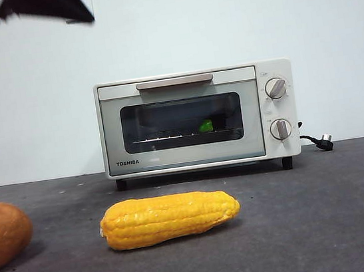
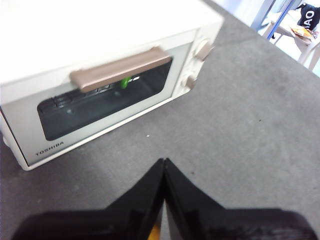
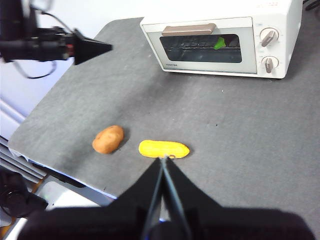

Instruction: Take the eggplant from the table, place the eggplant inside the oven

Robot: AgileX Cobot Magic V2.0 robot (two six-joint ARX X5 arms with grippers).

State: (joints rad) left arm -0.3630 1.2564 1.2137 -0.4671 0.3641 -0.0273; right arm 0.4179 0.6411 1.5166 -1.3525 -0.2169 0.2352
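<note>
The cream-white oven point(image 1: 251, 110) stands at the back of the table point(image 1: 314, 219) with its glass door closed. Through the glass only the eggplant's bright green stem cap point(image 1: 205, 126) shows on the wire rack; its purple body is lost in the dark interior. The cap point(image 2: 123, 83) also peeks out below the bar handle point(image 2: 120, 71) in the left wrist view. My left gripper point(image 2: 164, 162) is shut and empty, hovering over bare table in front of the oven point(image 2: 100, 30). It appears as a black tip point(image 1: 44, 8) at the front view's top left. My right gripper point(image 3: 165, 159) is shut and empty, high above the corn.
A yellow corn cob point(image 1: 169, 218) lies on the table in front of the oven. A rounded orange-brown vegetable point(image 1: 0, 233) sits to its left. The oven's plug point(image 1: 323, 141) lies beside its right side. The table's edge point(image 3: 45, 155) runs in front of the vegetable in the right wrist view.
</note>
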